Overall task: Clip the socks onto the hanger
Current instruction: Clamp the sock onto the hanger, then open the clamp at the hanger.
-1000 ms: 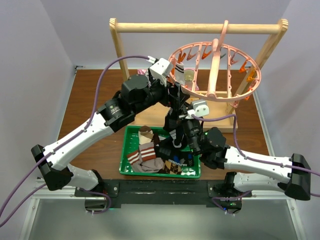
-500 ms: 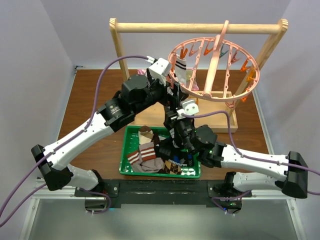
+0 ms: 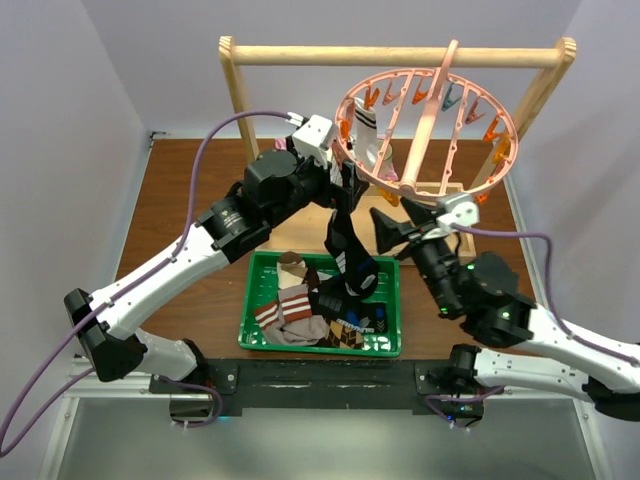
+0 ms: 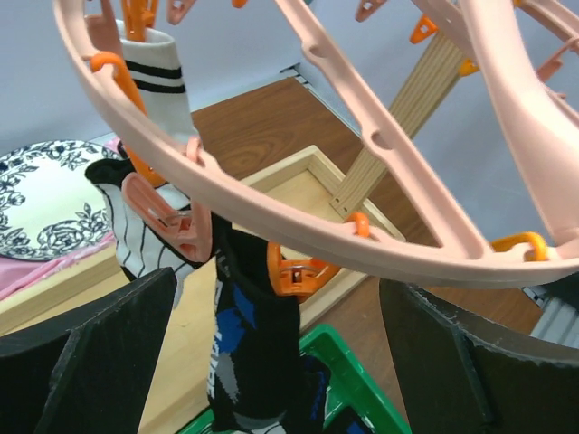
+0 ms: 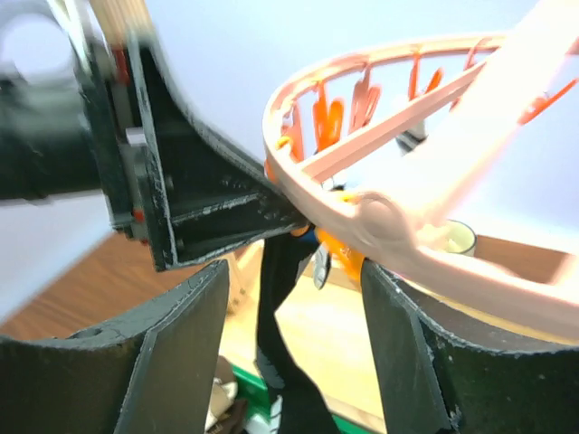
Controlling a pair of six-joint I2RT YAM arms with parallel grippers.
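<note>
The pink ring hanger (image 3: 497,125) hangs tilted from the wooden rack. A black patterned sock (image 3: 345,245) dangles from a clip on the ring's near-left rim, its toe reaching down into the green bin. In the left wrist view this black sock (image 4: 253,344) hangs under an orange clip (image 4: 303,271), between my spread fingers. A white sock with black stripes (image 4: 158,81) is clipped further along the rim. My left gripper (image 3: 345,190) is open just under the rim. My right gripper (image 3: 388,230) is open to the right of the sock, not touching it.
A green bin (image 3: 392,345) at the near middle holds several socks, among them a brown striped one (image 3: 285,305). The wooden rack (image 3: 400,55) and its base frame stand behind. A floral-patterned item on pink cloth (image 4: 45,199) lies at the far left of the rack.
My right gripper opened, let go of the black sock and drew back to the right. The sock now hangs from the clip and the ring has swung up.
</note>
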